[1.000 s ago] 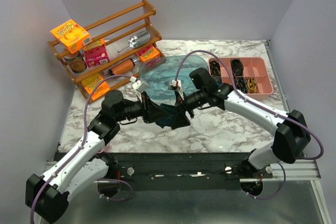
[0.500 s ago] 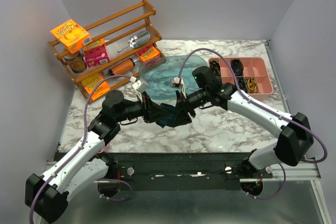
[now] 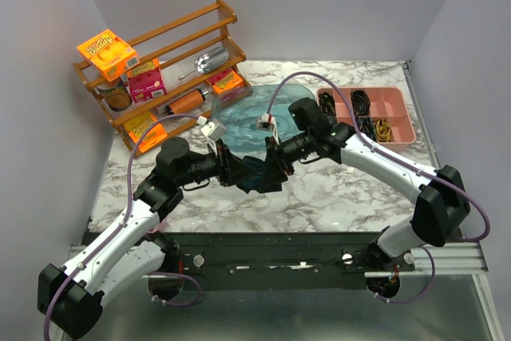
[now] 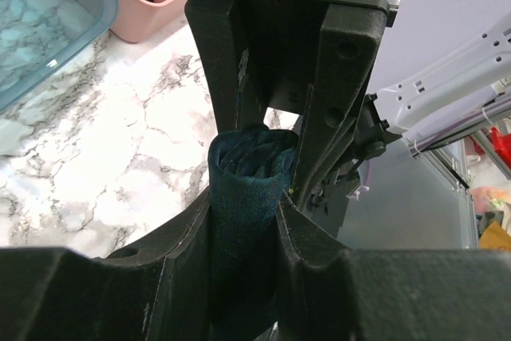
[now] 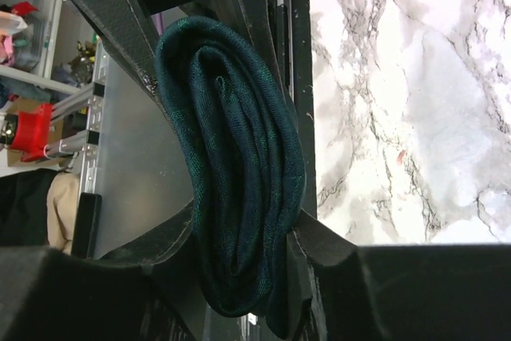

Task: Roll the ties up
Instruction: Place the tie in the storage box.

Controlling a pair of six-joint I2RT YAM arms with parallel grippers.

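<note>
The ties show as one dark teal roll (image 3: 254,173), held well above the marble table between my two grippers, which meet tip to tip. My left gripper (image 3: 239,172) comes from the left and is shut on the roll. In the left wrist view the tie (image 4: 247,189) is squeezed between both fingers of the left gripper (image 4: 246,217). My right gripper (image 3: 270,173) comes from the right. In the right wrist view the coiled layers of the tie (image 5: 239,141) sit between the fingers of the right gripper (image 5: 243,233), both pads pressing on it.
A translucent blue tub (image 3: 247,113) lies just behind the grippers. A pink divided tray (image 3: 391,138) with dark bands stands at the back right. A wooden rack (image 3: 160,45) with boxes and cans fills the back left. Bare marble (image 3: 335,197) stretches to the front right.
My right gripper's fingers have closed in on the tie roll from a wide opening. The right wrist has shifted slightly left. The left gripper has kept its hold without moving.
</note>
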